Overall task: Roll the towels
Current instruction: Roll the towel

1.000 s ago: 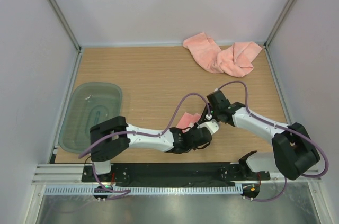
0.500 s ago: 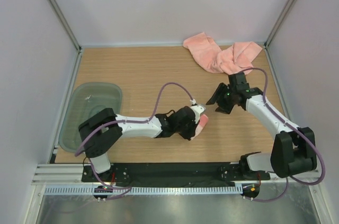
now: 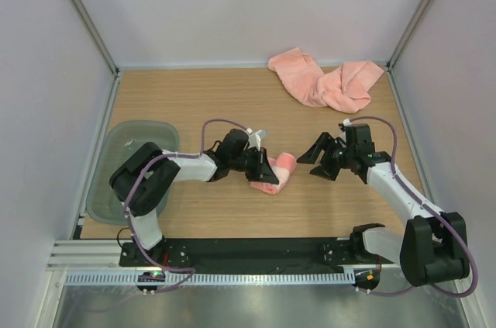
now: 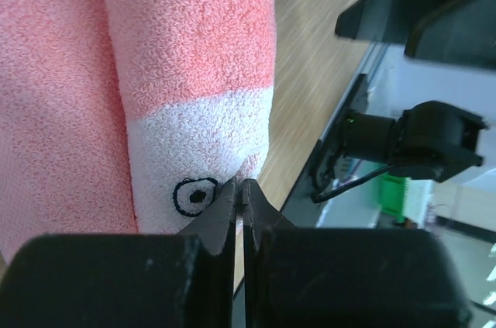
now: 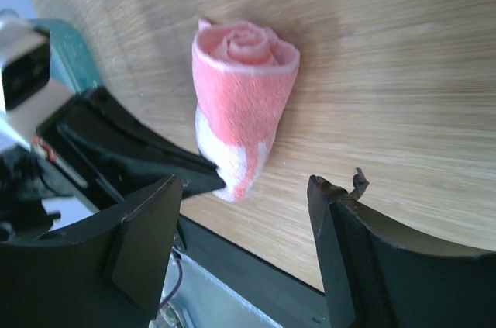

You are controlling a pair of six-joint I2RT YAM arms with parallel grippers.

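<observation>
Left hand (image 4: 240, 188) pinches the pale end of the rolled towel (image 3: 279, 170), which lies between the worktop's (image 3: 194, 103) middle and near edge. It looks soft, light and prone to unrolling, so it is best gripped across the coil. Right hand (image 3: 311, 164) stands released beside it. Loose towels (image 3: 325, 84) lie in the far right corner.

Top: high at the near side, looking down on the whole table (image 3: 232, 103).
Left wrist: hard against the roll (image 4: 194, 72), seemingly facing the near edge; background blurred.
Right wrist: low, near, facing the roll's end.
Shared: the roll, in all three.
</observation>
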